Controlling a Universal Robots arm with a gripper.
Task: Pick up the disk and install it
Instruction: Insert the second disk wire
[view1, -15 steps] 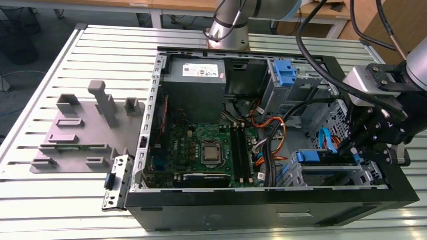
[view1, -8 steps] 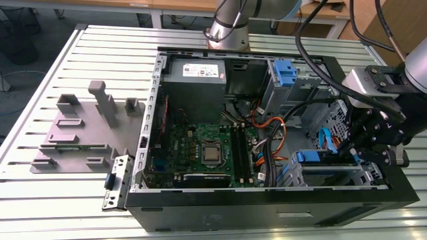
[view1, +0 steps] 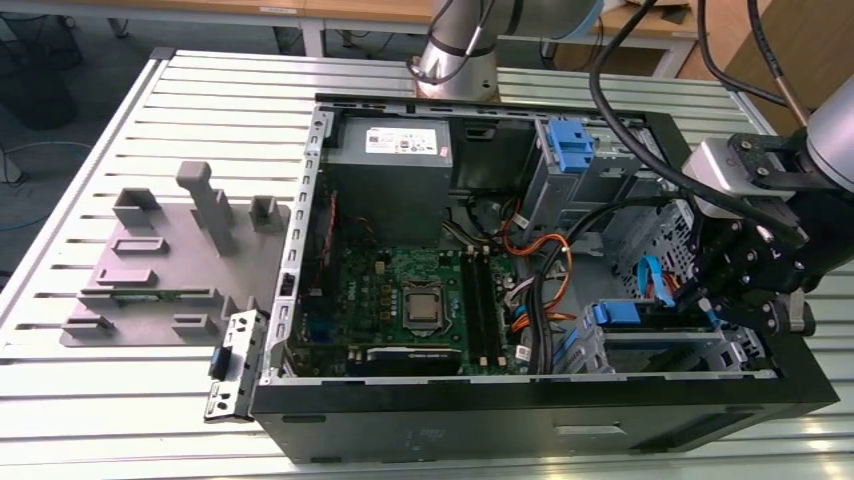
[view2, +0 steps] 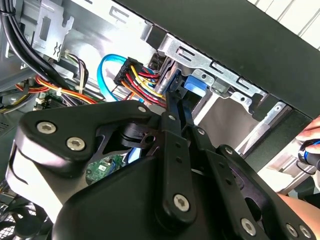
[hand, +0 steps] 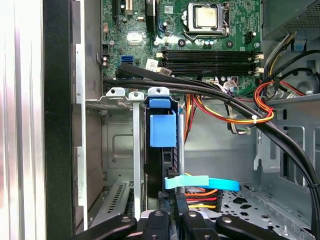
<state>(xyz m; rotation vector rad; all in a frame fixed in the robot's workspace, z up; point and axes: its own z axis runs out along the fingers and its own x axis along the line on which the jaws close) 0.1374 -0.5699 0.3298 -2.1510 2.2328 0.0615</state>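
Open desktop tower (view1: 534, 420) laid on its side on a ribbed metal table (view1: 174, 90); black outer shell, bare grey sheet-metal frame inside, green circuit board (view1: 400, 300) with a square silver processor at its middle and black memory slots alongside. Seated on edge in the stamped steel drive cage (hand: 117, 100) at the case's corner on the exterior view's right: the disk (hand: 162, 125), flat and dark, capped by glossy blue plastic carrier rails; long axis lying level along the cage, blue tab end facing toward the circuit board. Matte black gripper (hand: 170, 220), linkage arms pinned with bright screws, poised at the disk's lower edge in the first wrist view; fingers nearly shut, whether on the disk cannot be told. Light-blue flat ribbon cable (hand: 202, 182) crossing just beside the disk, over a bundle of red, orange and yellow wires. Grey moulded fixture plate (view1: 160, 260) with upright posts lying well apart on the table, toward the exterior view's left.
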